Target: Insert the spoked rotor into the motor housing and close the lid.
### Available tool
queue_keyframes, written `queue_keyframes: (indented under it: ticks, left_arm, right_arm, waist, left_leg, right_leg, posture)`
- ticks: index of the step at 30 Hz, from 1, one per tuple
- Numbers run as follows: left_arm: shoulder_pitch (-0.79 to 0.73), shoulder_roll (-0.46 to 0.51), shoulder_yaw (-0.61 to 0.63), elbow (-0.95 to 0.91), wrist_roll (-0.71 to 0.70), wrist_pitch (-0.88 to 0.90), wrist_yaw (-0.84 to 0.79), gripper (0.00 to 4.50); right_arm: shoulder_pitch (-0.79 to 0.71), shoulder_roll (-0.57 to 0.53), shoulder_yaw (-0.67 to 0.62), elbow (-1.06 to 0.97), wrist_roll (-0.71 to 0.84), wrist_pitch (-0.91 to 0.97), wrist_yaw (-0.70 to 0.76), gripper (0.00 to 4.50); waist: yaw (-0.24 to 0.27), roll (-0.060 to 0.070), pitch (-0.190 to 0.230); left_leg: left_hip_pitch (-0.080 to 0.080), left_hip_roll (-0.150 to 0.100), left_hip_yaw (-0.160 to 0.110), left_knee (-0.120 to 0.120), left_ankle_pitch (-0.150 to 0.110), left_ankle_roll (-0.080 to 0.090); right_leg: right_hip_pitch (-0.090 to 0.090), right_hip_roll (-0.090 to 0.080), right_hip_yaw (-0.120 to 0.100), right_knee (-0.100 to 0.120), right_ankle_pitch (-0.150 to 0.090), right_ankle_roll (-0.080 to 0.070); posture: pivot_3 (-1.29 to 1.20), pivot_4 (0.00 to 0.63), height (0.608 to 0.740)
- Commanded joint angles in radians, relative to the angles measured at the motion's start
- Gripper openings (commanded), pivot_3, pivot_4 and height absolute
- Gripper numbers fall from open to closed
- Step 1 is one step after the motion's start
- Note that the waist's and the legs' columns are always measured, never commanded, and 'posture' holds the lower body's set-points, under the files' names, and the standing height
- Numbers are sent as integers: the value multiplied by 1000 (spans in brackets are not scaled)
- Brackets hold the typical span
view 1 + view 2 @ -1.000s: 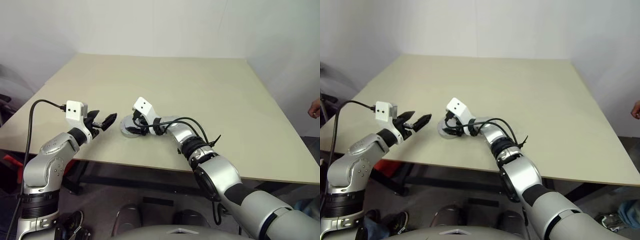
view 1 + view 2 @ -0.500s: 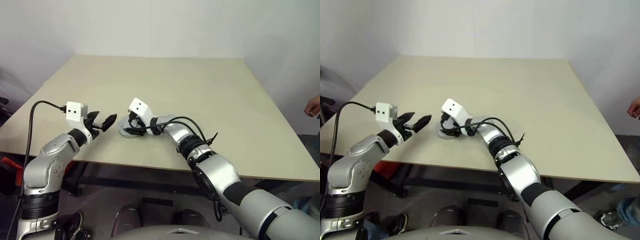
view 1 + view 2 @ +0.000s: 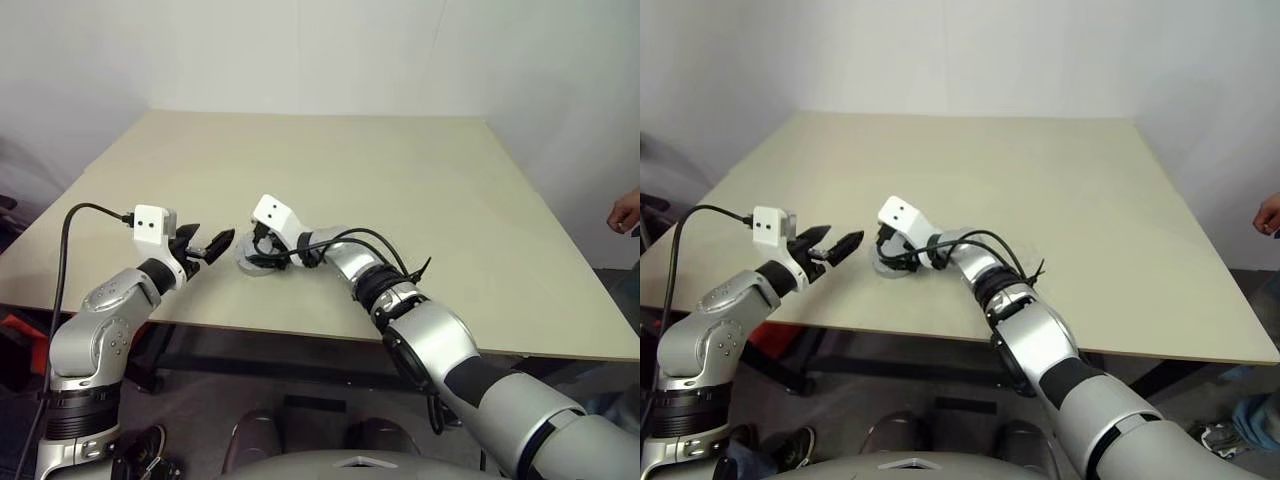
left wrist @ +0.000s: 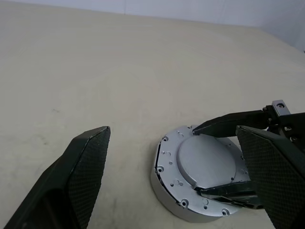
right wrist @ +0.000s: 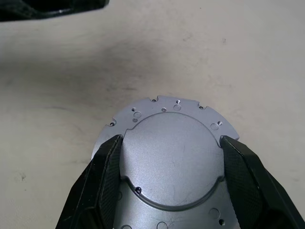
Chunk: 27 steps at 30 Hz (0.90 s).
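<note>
The motor housing (image 4: 198, 174) is sitting on the surface (image 3: 400, 190) near its front edge, just right of the left pincer (image 3: 207, 243).

Head stereo pair looking down over table (image 3: 420, 190), wrist cameras close on lid (image 5: 171, 162)

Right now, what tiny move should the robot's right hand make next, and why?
Probably keep the right gripper closed and keep nudging the lid into place: the round silver-grey metal lid is on the short round metal housing, with the black fingers hugging its raised centre.
</note>
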Motion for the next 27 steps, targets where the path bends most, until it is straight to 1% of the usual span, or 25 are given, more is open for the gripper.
queue_keyframes:
  ticks: [1,8,17,27]
  left_arm:
    - [-7,0,0,-38,-2,-11,2,4500]
    - [-9,-3,-2,-36,0,-13,4,4500]
    - [-7,-8,-7,-34,2,-16,3,4500]
    - [-10,-9,-9,-28,6,-21,1,4500]
  right_arm:
    - [-12,1,28,30,-41,11,4,3133]
    - [-22,1,29,12,-37,6,35,3133]
    - [-52,-6,8,15,-25,22,21,3133]
    - [-73,-14,-1,-42,-11,21,68,3133]
  waist:
    - [0,0,0]
    - [-2,0,0]
    - [-2,0,0]
    - [-1,0,1]
  left_leg:
    - [0,0,0,0,0,0]
    - [-2,0,0,0,0,0]
    - [-3,0,0,-2,0,0]
    - [-4,0,0,-2,0,0]
  right_leg:
    - [0,0,0,0,0,0]
    - [-3,0,0,0,0,0]
    - [-5,1,1,0,-1,-3]
    - [-6,1,1,1,-2,-3]
  posture:
    - [0,0,740]
    - [0,0,740]
    - [0,0,740]
    - [0,0,740]
